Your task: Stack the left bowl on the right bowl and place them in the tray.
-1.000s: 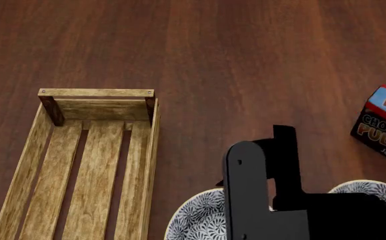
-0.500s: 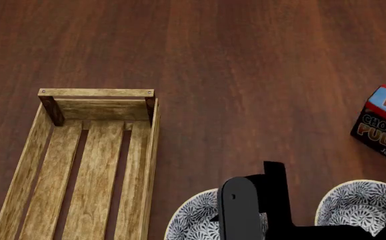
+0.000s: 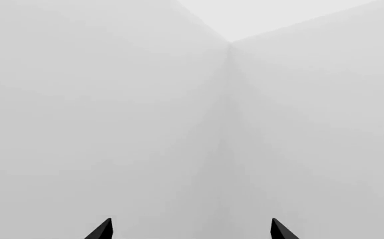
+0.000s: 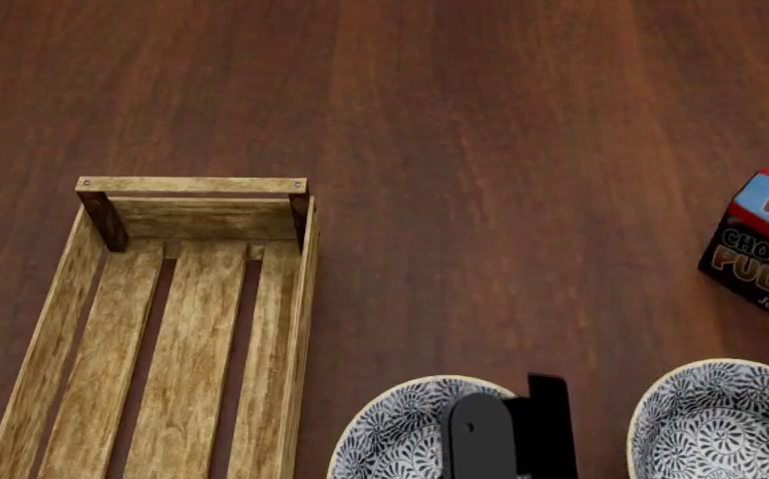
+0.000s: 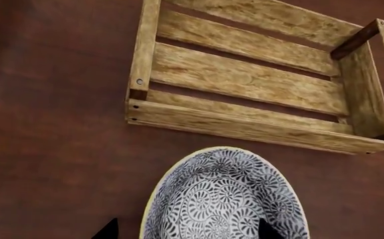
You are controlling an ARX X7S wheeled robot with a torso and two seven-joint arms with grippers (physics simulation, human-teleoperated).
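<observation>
The right gripper (image 5: 186, 230) has pulled back, jaws apart, straddling the left bowl (image 5: 223, 198); pinch its rim squarely.

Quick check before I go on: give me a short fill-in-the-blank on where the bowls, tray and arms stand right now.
1. The left bowl and the right bowl both rest on the ____, side by side and not stacked.
2. The tray holds ____ bowls.
3. The right gripper hangs over the ____ bowl.
4. The chocolate pudding box lies on the tray's ____ side.

Missing words: table; no; left; right
</observation>
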